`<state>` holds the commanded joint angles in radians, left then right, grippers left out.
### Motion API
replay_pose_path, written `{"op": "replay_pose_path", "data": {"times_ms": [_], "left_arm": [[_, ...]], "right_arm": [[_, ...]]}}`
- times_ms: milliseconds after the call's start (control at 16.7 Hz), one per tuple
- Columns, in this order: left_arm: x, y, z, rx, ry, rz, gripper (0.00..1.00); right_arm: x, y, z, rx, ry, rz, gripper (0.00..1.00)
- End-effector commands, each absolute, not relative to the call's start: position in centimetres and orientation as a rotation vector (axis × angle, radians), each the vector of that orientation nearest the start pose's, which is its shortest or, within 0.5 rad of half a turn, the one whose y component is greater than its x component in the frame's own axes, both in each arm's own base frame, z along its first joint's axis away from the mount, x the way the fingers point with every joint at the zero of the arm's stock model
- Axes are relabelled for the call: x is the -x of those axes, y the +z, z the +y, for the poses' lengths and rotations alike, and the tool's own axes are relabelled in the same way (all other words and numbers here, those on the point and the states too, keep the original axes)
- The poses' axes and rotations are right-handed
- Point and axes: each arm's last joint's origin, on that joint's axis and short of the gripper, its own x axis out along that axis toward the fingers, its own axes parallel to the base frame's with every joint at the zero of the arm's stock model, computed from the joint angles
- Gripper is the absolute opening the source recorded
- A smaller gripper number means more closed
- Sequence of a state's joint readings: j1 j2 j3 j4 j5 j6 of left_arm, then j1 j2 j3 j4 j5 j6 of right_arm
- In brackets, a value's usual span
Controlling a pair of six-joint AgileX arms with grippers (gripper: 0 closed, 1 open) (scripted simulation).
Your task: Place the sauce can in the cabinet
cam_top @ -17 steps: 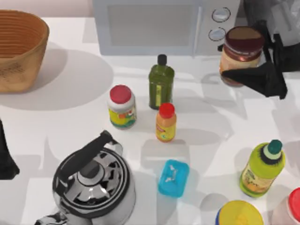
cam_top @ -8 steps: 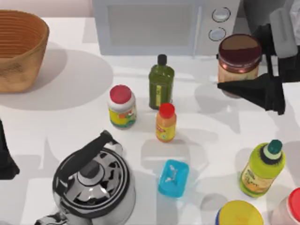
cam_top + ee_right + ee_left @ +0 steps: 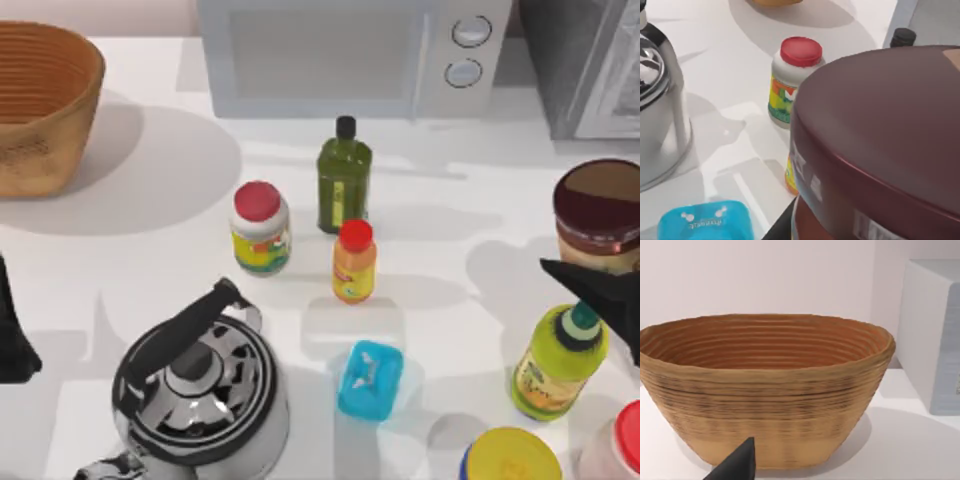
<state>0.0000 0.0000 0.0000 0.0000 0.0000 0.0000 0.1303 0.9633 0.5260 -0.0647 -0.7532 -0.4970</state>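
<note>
top view: my right end effector [image 3: 610,300], at the counter's [image 3: 150,240] right edge, grips the sauce can [image 3: 598,215], lifted so it clears the green bottle [image 3: 558,360] below; the cabinet [image 3: 585,65] stands behind, at the far right corner. my left end effector [image 3: 12,340] is parked at the left edge. no label writing is legible.

**Bright, even light; soft shadows**

Table [image 3: 150,260] brightly lit. Soft grey shadows fall right of the basket [image 3: 40,100] and kettle [image 3: 200,390]. Kettle shows sharp reflections. Sauce can [image 3: 880,150] lid blurs, close to the right wrist camera.
</note>
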Motion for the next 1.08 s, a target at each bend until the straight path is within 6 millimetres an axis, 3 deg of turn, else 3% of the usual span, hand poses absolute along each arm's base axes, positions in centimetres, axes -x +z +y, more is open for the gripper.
{"op": "replay_pose_path", "data": {"times_ms": [300, 600, 840, 1080], "left_arm": [[-10.6, 16.0, -0.1, 0.000, 0.000, 0.000, 1.00], [-10.6, 16.0, -0.1, 0.000, 0.000, 0.000, 1.00], [-10.6, 16.0, -0.1, 0.000, 0.000, 0.000, 1.00], [-10.6, 16.0, -0.1, 0.000, 0.000, 0.000, 1.00]], "right_arm": [[-15.2, 22.0, 3.2, 0.321, 0.704, 0.166, 0.00], [-11.5, 20.6, 1.5, 0.193, 0.334, 0.032, 0.00], [-10.6, 17.7, 0.4, 0.050, 0.101, -0.005, 0.00], [-10.6, 16.0, -0.1, 0.000, 0.000, 0.000, 0.00]]}}
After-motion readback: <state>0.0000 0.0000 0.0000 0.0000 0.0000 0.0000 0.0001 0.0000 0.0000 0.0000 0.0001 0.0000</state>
